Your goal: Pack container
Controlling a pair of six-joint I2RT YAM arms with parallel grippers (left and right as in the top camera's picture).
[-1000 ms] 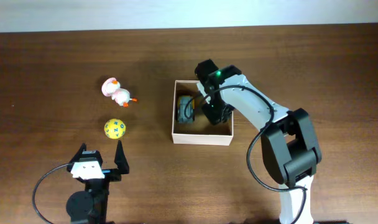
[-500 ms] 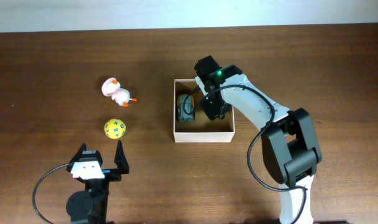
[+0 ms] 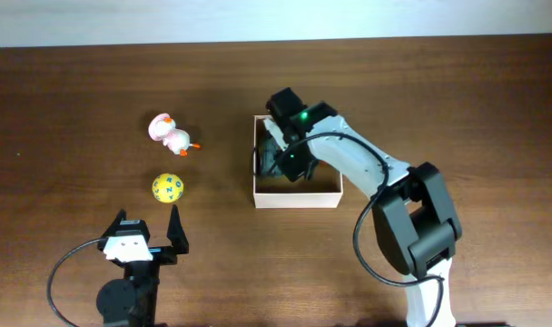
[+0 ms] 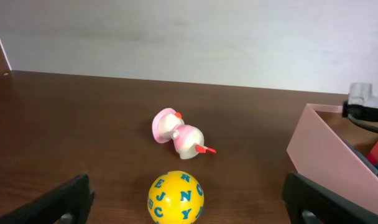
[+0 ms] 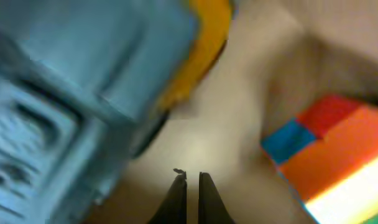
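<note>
The container (image 3: 299, 201) is a square white-walled box with a tan inside, right of the table's centre; its wall shows in the left wrist view (image 4: 326, 155). A blue-grey toy with a yellow part (image 3: 269, 159) lies inside at the left and fills the left of the right wrist view (image 5: 64, 93). A red, blue and orange block (image 5: 332, 149) lies to the right of it. My right gripper (image 3: 290, 163) is inside the container, shut and empty (image 5: 193, 177), beside the toy. My left gripper (image 3: 149, 215) is open (image 4: 189, 214) near the front edge, just in front of a yellow letter ball (image 3: 167, 188) (image 4: 175, 197).
A pink and white duck toy (image 3: 172, 134) lies on its side beyond the ball, also in the left wrist view (image 4: 178, 135). The dark wood table (image 3: 76, 82) ends at a pale wall at the back.
My right gripper has moved left inside the container, over towards the blue-grey toy. The container shifted slightly. The left arm, ball and duck have not moved.
</note>
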